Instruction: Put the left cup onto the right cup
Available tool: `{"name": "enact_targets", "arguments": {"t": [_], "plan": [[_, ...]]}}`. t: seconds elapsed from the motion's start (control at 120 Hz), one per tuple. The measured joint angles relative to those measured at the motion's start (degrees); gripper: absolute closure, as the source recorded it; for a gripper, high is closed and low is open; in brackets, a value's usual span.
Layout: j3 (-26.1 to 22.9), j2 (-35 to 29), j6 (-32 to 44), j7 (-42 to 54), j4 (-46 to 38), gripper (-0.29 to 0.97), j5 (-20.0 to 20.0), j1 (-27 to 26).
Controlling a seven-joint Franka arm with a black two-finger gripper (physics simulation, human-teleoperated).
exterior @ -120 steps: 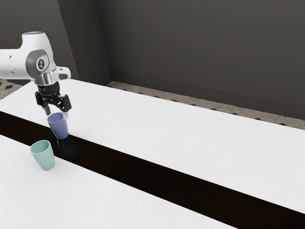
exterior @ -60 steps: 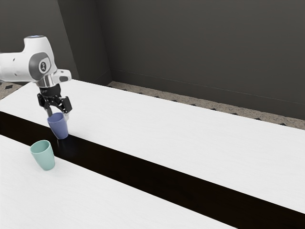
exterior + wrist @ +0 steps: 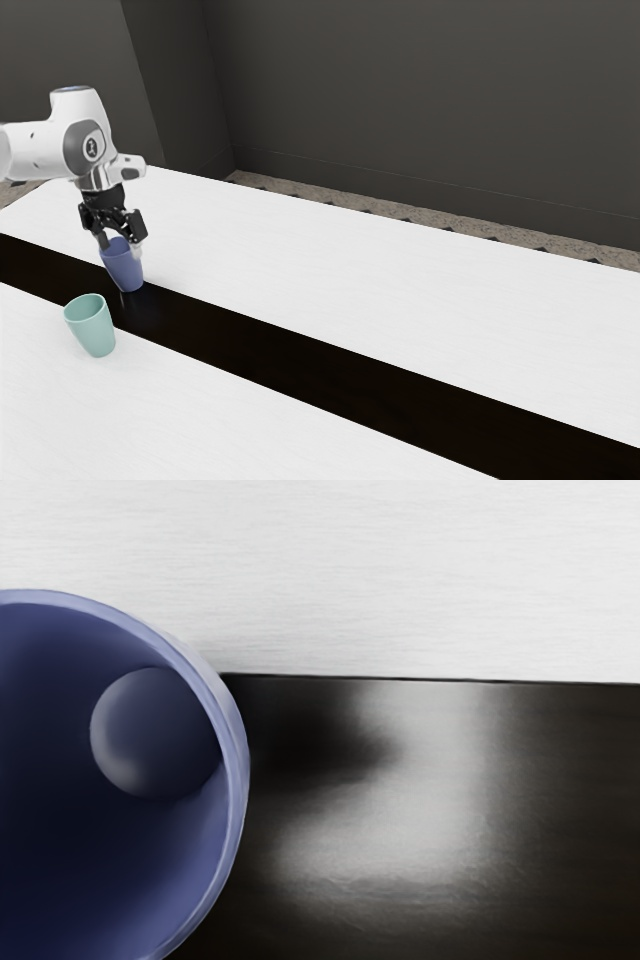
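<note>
A blue cup (image 3: 124, 270) stands upright at the edge of a black strip (image 3: 300, 352), against the far white tabletop. A green cup (image 3: 91, 325) stands upright on the near white surface, apart from it toward the exterior view's lower left. My gripper (image 3: 116, 240) is right at the blue cup's rim, open, its fingers reaching down around the rim's far side. In the wrist view the blue cup (image 3: 110, 780) sits just under the hand, and I look into its hollow inside.
The black strip runs diagonally between the far white tabletop (image 3: 400, 270) and the near white surface (image 3: 200, 420). A dark wall (image 3: 420, 100) rises behind the table. Patterned floor (image 3: 480, 228) shows past the far edge.
My hand has come down onto the blue cup's rim and shifted slightly toward the exterior view's left. Neither cup has moved.
</note>
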Motion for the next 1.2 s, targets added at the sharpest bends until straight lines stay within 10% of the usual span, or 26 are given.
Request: {"name": "enact_targets", "arguments": {"t": [1.2], "plan": [[1.2, 9.8, 1.3, 4.9, 9.1, 0.00, -2.8, 0.0]]}}
